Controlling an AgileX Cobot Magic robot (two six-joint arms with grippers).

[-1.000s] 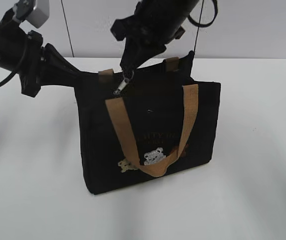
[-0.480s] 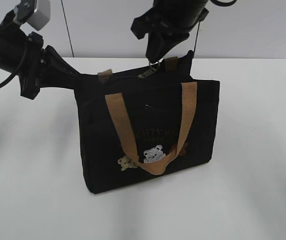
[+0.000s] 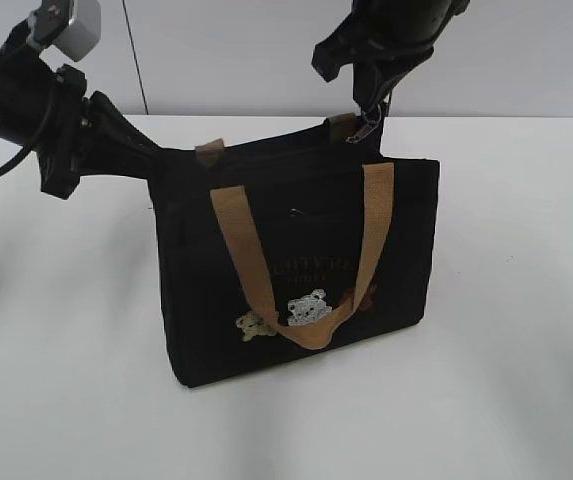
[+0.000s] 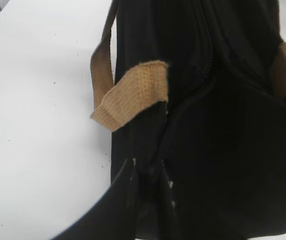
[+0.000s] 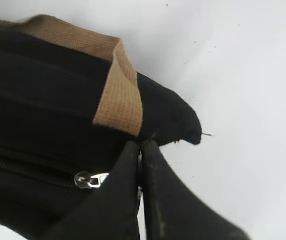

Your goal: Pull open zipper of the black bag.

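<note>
The black bag (image 3: 296, 240) stands upright on the white table, its front tan handle (image 3: 376, 230) hanging down over the bear patches. My left gripper (image 3: 152, 160) is shut on the fabric at the bag's left top end, and the left wrist view shows its jaws (image 4: 147, 167) pinching black cloth. At the bag's right top corner my right gripper (image 3: 368, 118) is shut on the zipper's silver pull tab (image 5: 89, 179), which runs in between its closed fingers (image 5: 142, 147). The zipper track (image 5: 13, 165) trails to the left behind the tab.
The white table (image 3: 526, 300) spreads out on all sides of the bag. A pale wall rises behind it. The rear tan handle (image 4: 128, 95) folds over the bag's top edge close to my left gripper.
My right gripper has travelled rightward along the bag's top with the pull tab, from near the left handle to the right corner. The left arm has stayed put.
</note>
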